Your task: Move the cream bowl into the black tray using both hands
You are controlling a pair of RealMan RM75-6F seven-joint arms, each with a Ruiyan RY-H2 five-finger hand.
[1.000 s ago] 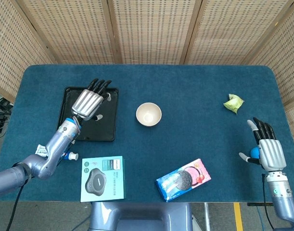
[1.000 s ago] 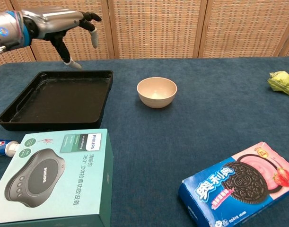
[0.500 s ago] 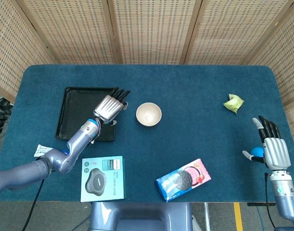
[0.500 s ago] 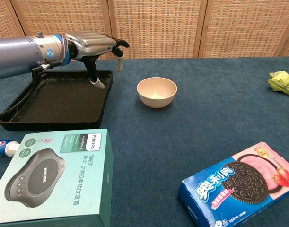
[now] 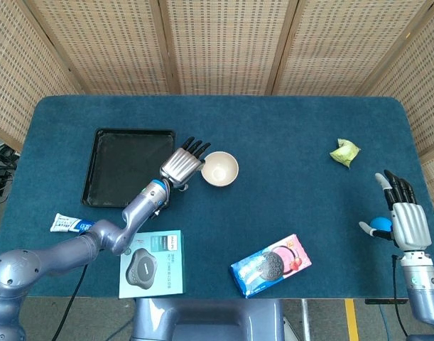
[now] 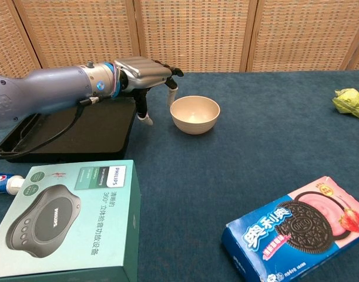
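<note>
Cream bowl (image 5: 219,168) & black tray (image 5: 124,175) hold nothing.

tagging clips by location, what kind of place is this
Probably a robot test or data-collection setup, not a home: a table covered in blue felt, woven screen panels behind it, and unrelated props like a cookie box.

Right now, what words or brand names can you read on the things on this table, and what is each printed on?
"PHILIPS": teal box, on its top face and on the pictured device.
"360°": same box; the Chinese lines around it are too small to read.
Blue-and-pink cookie pack: "奥利奥" (Oreo).
Toothpaste tube: print too small.
</note>
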